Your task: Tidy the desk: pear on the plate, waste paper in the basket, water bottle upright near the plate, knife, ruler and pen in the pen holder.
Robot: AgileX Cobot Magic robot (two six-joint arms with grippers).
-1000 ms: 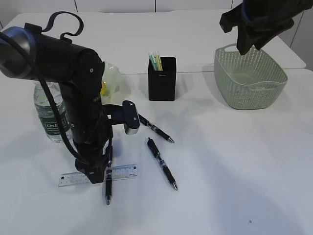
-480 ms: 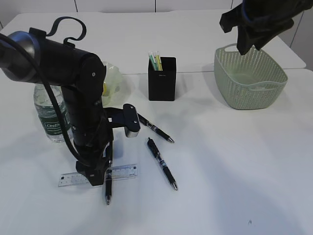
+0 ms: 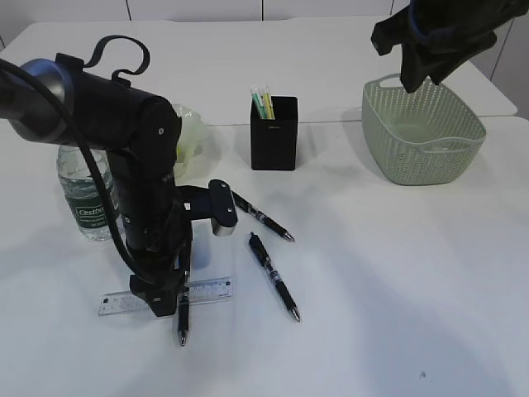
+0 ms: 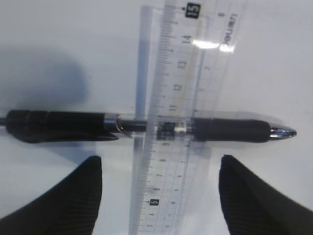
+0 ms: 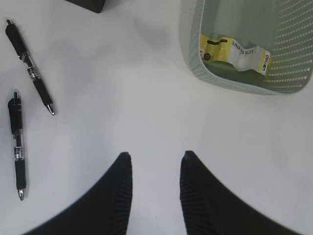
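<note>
My left gripper (image 3: 166,307) (image 4: 160,161) stands open, pointing down at the desk (image 3: 397,281), one finger on each side of the clear ruler (image 3: 211,289) (image 4: 190,73). The ruler lies crossed with a black pen (image 3: 183,318) (image 4: 230,130). Two more pens (image 3: 273,277) (image 3: 260,217) lie to the right. The black pen holder (image 3: 274,136) has greenish sticks in it; I cannot make out a knife. The waste paper (image 5: 234,49) lies in the basket (image 3: 421,132). My right gripper (image 3: 416,80) (image 5: 155,155) hangs open and empty beside it. The water bottle (image 3: 83,194) stands upright. The plate (image 3: 192,132) and pear (image 3: 175,152) are mostly hidden.
The left arm (image 3: 140,165) blocks the view of the ruler's middle and of most of the plate. In the right wrist view the two loose pens (image 5: 30,68) (image 5: 17,147) lie at the left and the basket's rim (image 5: 195,54) at the upper right.
The left arm's upper part has shifted a little to the right; its gripper stays over the ruler and pen. The right arm has not moved.
</note>
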